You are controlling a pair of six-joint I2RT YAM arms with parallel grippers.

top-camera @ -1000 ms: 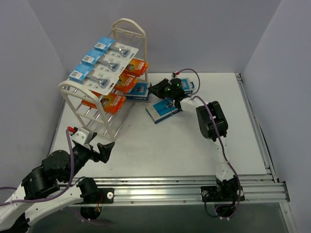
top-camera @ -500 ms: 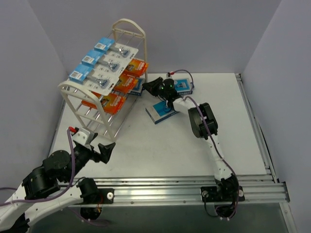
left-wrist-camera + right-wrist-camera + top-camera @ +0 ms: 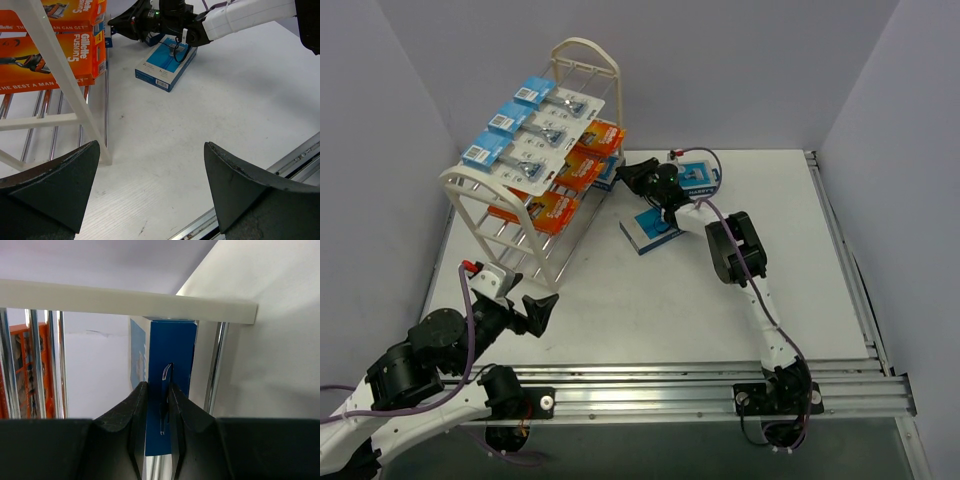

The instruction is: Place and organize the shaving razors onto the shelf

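The cream shelf (image 3: pixel 548 170) stands at the back left. Its top tier holds three blue-headed blister cards (image 3: pixel 530 135), and orange boxes (image 3: pixel 582 165) lie on the tiers below. My right gripper (image 3: pixel 628 178) is shut on the edge of a blue-and-white razor box (image 3: pixel 172 345). The box is pushed in among the chrome rods under the shelf's cream end bar (image 3: pixel 125 299). A second blue box (image 3: pixel 655 227) lies flat on the table, and a third (image 3: pixel 700 177) lies behind the right arm. My left gripper (image 3: pixel 150 190) hovers open and empty near the shelf's front leg.
The shelf's front leg (image 3: pixel 75 100) stands just ahead of my left fingers. The right arm (image 3: pixel 740 245) stretches across the table's middle. Grey walls close in the back and both sides. A metal rail (image 3: pixel 720 385) runs along the near edge.
My right gripper has carried its blue box leftward, up to the shelf's end. The left arm has stayed put.
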